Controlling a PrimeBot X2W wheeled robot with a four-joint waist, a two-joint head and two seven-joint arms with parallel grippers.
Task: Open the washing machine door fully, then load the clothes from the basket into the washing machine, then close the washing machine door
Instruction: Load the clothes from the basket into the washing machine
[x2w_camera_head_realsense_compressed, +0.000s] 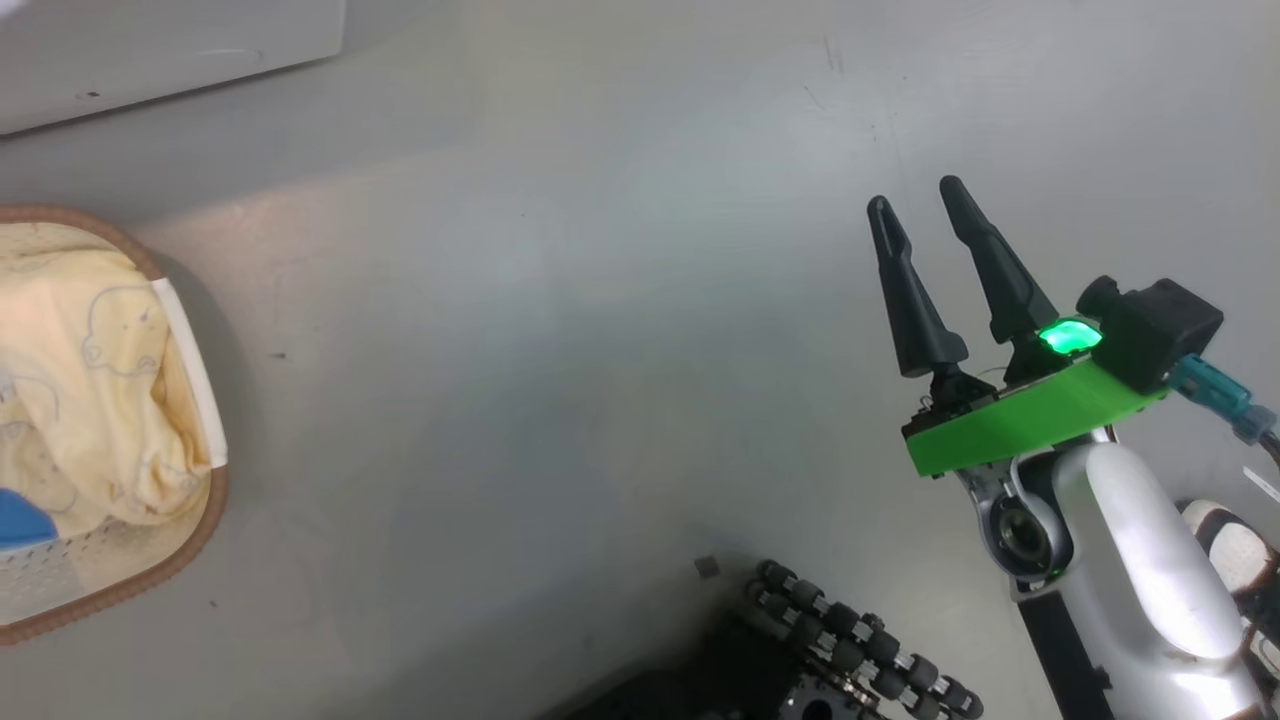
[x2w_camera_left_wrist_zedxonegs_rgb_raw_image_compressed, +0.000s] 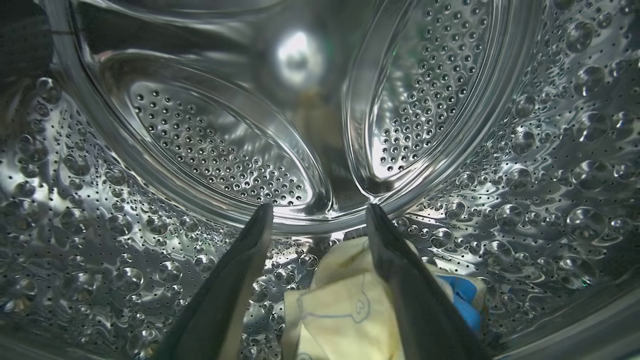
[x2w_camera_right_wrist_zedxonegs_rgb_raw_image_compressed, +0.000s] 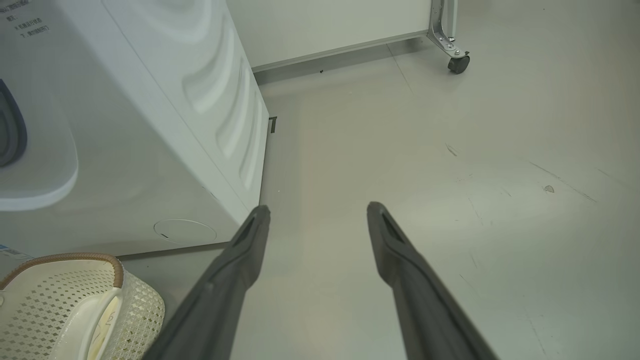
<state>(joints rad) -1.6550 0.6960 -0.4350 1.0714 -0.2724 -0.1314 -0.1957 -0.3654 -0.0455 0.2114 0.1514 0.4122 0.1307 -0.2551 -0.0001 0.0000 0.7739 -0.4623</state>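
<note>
**Left tool open inside the drum, right tool open over the floor**

In the left wrist view, the left tool is seen reaching into the perforated steel drum of the washing machine. Its two dark fingers are spread wide apart and nothing is gripped between them. A pale yellow garment with a faint outline drawing and a blue patch is seen lying on the drum wall under the fingers, at the bottom edge of that view. Part of it is hidden by the finger on the right of that view.

The outside of the machine is given by the right wrist view. Its white cabinet is seen at the upper left, standing on the grey floor, and a castor is seen at the top right.

The right tool is held over bare floor at the right of the head view. Its fingers are parted and nothing is held.

The basket is seen at the left edge of the head view. More of the clothes, pale yellow with a blue patch, are seen lying inside it. In the right wrist view the basket stands on the floor just beside the foot of the machine, at the lower left corner, and its perforated side and white handle are shown.

A wheel with dark rollers is seen at the bottom of the head view.
</note>
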